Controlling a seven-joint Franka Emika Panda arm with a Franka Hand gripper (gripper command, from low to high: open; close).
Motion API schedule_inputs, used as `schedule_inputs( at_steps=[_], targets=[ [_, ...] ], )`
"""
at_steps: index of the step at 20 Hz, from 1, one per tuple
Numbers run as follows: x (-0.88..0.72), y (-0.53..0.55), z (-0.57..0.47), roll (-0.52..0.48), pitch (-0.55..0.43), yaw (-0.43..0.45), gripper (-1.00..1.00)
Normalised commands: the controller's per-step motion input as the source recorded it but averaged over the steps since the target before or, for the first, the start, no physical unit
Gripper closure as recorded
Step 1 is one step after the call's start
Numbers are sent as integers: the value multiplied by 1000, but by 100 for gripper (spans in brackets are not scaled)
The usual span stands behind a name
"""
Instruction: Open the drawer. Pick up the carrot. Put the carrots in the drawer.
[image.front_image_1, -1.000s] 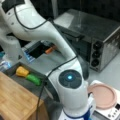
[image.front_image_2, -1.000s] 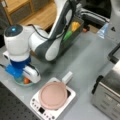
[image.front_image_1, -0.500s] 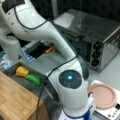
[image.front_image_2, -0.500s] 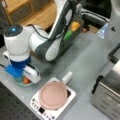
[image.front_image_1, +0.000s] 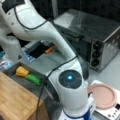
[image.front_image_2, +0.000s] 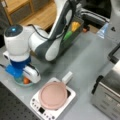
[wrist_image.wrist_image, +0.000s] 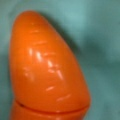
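Gripper right at the carrot — drawer open (holding toys).

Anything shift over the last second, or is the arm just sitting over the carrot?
Nothing visibly moved. In a front view the arm holds the same pose, its claw beside the carrot in a teal bowl. The wrist view is filled by the carrot. The drawer stays open with the yellow chunk and green piece inside.
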Motion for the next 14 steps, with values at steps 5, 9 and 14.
schedule_inputs(
  at_steps=[5, 9, 14],
  targets=[
    [154, -66, -26, 149, -11, -43, -100],
    [154, -66, -25, 149, -11, -43, -100],
    [155, -66, -24, 149, -11, -43, -100]
  ],
)
